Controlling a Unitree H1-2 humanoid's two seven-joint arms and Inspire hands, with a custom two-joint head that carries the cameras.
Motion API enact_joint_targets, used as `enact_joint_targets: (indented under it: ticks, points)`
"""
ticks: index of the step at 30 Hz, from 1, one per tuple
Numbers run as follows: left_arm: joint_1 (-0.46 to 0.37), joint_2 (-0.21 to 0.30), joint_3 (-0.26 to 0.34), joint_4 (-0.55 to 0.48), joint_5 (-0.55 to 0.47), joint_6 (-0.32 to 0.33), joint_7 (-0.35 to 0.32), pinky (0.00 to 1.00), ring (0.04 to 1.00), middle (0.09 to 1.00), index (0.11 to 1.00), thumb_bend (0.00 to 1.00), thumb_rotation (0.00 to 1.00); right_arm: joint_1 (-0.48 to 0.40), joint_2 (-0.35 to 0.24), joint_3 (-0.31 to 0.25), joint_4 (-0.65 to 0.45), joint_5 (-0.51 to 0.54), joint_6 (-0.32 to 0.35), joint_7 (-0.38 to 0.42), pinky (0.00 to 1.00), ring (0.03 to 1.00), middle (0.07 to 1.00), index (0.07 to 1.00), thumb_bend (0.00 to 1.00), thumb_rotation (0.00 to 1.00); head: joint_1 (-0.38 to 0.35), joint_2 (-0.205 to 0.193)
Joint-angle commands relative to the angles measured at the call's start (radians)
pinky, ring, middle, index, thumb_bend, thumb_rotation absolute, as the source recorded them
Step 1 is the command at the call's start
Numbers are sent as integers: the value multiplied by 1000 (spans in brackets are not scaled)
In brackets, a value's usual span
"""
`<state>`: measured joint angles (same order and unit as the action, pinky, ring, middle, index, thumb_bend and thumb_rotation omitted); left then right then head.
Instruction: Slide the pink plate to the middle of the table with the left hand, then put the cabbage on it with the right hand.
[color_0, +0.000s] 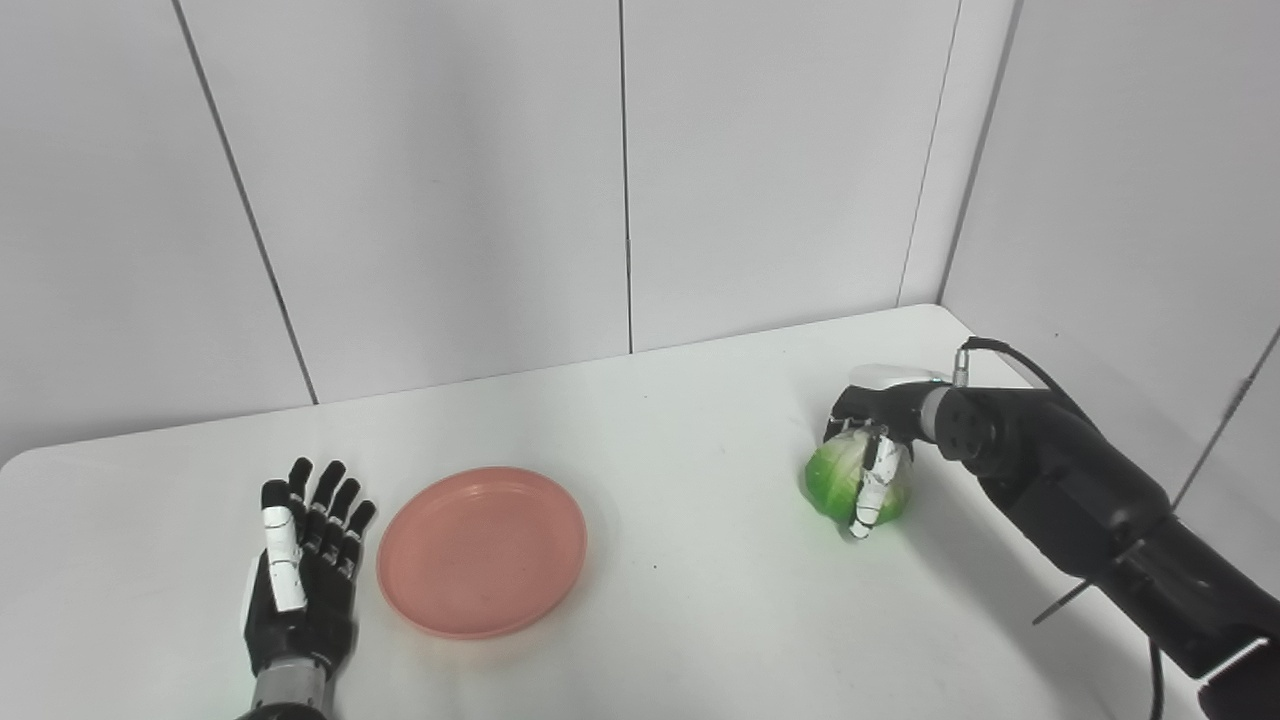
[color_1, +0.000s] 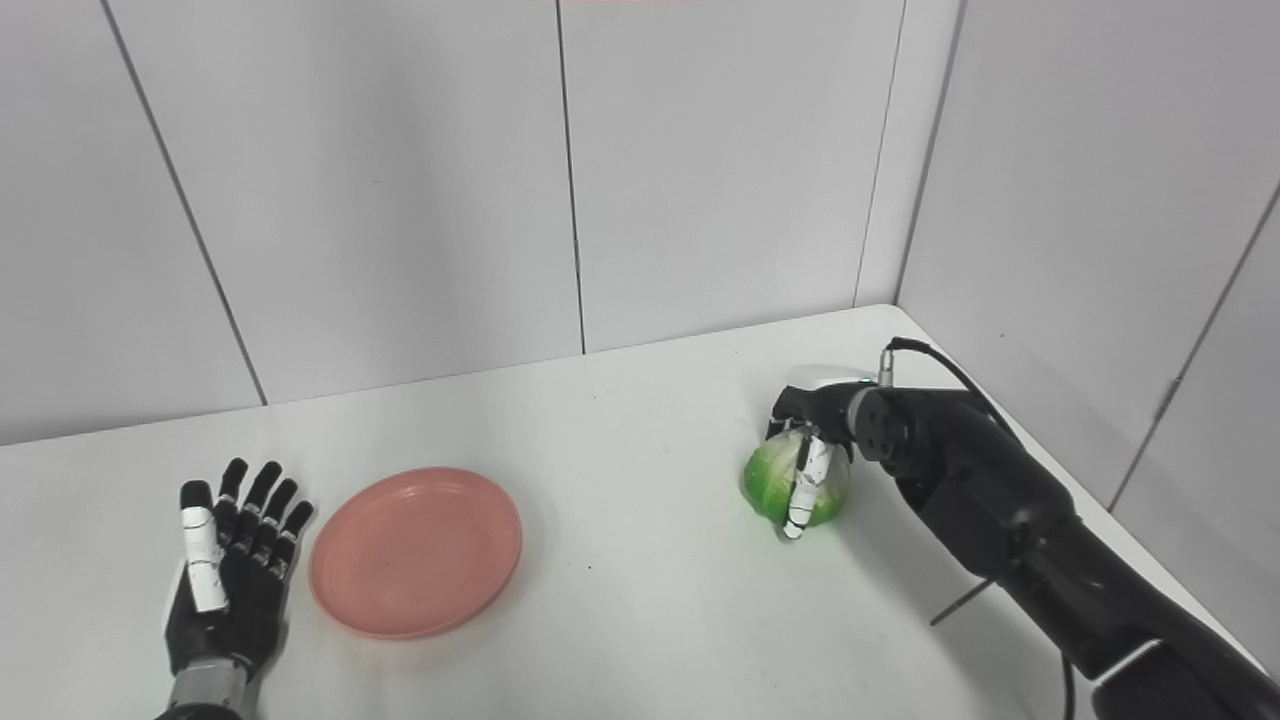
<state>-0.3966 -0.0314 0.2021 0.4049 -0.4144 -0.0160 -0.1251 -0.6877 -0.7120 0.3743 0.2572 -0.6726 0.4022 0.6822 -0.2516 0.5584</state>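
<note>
White wall panels stand behind a white counter (color_0: 680, 450) that fills the lower part of both views. On the right, the right hand (color_0: 875, 440) reaches in from the near right on a black arm and is closed around the cabbage (color_0: 850, 478), its fingers (color_0: 868, 495) curling down over the front of the green head. Whether the cabbage rests on the counter or is just lifted off it cannot be told. On the near left, the left hand (color_0: 300, 570) lies flat with its fingers spread and pointing toward the far wall, holding nothing. Just to its right, close to the fingers but apart from them, sits the pink plate (color_0: 482, 550), flat on the counter and left of the middle. Plate and cabbage are well apart, with bare counter between them
</note>
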Motion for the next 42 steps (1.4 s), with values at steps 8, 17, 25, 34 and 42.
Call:
enact_joint_targets:
  ticks: [8, 17, 25, 34, 42]
  points:
    - [9, 5, 0, 14, 6, 27, 10, 962, 963, 956, 984, 917, 809, -37, -56, -7, -64, -4, -28, 28, 449, 533, 598, 645, 905, 166, 10, 2]
    - [7, 2, -8, 20, 10, 27, 9, 959, 964, 961, 1000, 929, 809, -126, -101, -28, -139, 30, -33, 131, 401, 507, 588, 624, 933, 184, 27, 1]
    - [9, -18, -12, 26, 7, 14, 7, 948, 966, 964, 1000, 924, 802, -253, -103, -49, -173, 65, -22, 186, 322, 436, 575, 619, 935, 164, 49, -1]
    - [9, -46, -18, 48, 31, -17, 19, 947, 963, 953, 1000, 914, 810, -304, -62, -14, -181, 60, -36, 199, 322, 422, 537, 610, 913, 110, 121, -15]
    - [3, -85, -26, 93, 54, -79, 30, 907, 950, 944, 997, 901, 801, -294, 49, 43, -190, 35, -81, 150, 387, 489, 574, 607, 906, 98, 225, -35]
